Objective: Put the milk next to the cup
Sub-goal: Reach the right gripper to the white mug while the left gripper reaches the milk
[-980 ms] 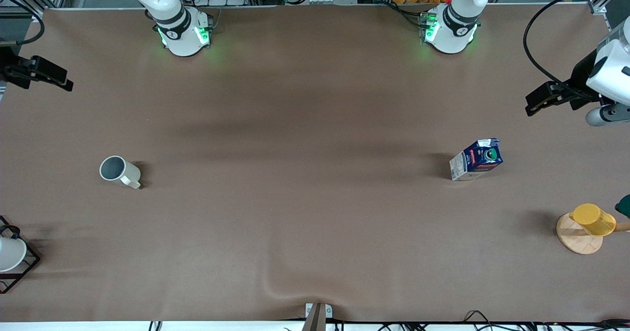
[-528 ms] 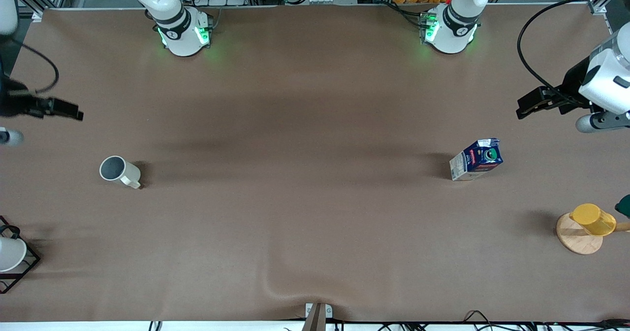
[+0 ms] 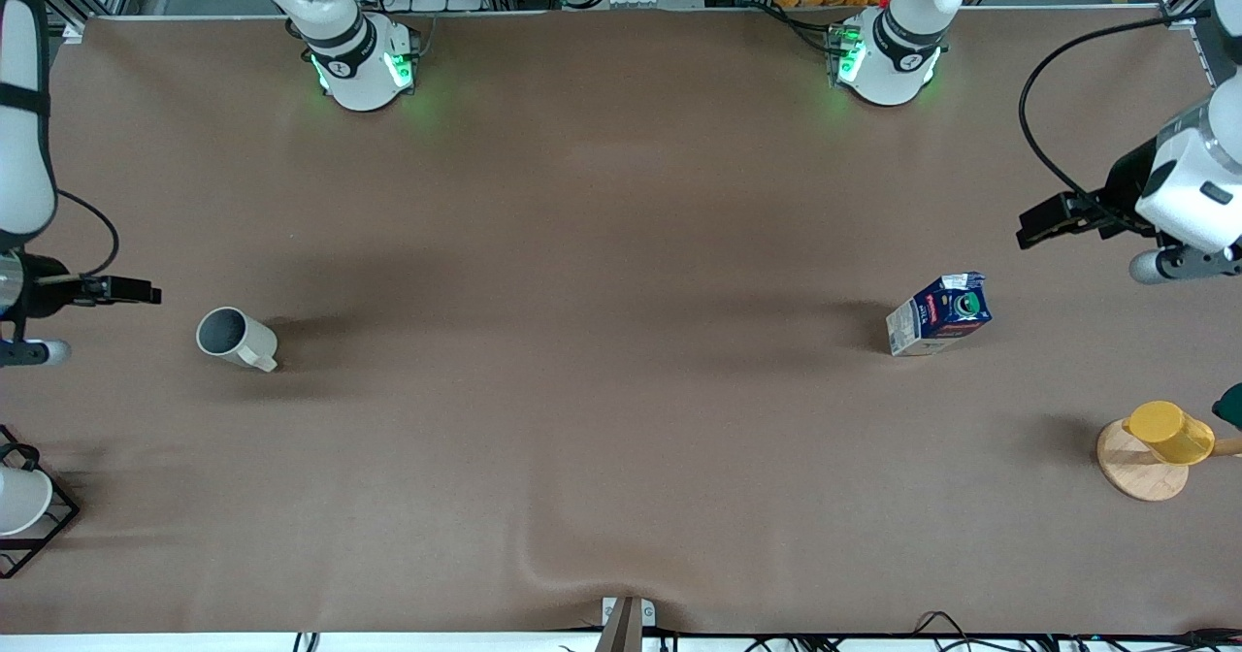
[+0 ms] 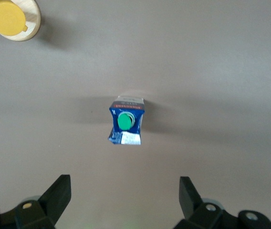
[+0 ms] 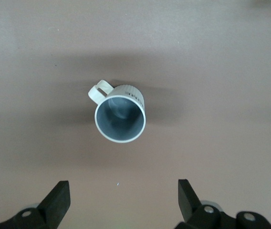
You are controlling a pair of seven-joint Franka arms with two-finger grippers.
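Note:
The milk (image 3: 939, 314), a dark blue and white carton with a green cap, stands upright toward the left arm's end of the table. In the left wrist view the milk (image 4: 126, 122) lies below and ahead of my left gripper (image 4: 125, 183), which hangs high and open with nothing between its fingers. The cup (image 3: 236, 338), an off-white mug with a grey inside, stands upright toward the right arm's end. My right gripper (image 5: 123, 187) hovers open above the table beside the cup (image 5: 120, 118), whose handle points away from it. Neither gripper touches anything.
A yellow cup on a wooden disc (image 3: 1157, 448) stands nearer the front camera than the milk, by the table's edge. A white cup in a black wire rack (image 3: 19, 502) sits at the right arm's end. The table cover has a wrinkle (image 3: 543, 560) near its front edge.
The right arm's hand has swung toward the front camera, ending up level with the cup. The left arm's hand has drifted a little toward the milk. Milk and cup have not moved.

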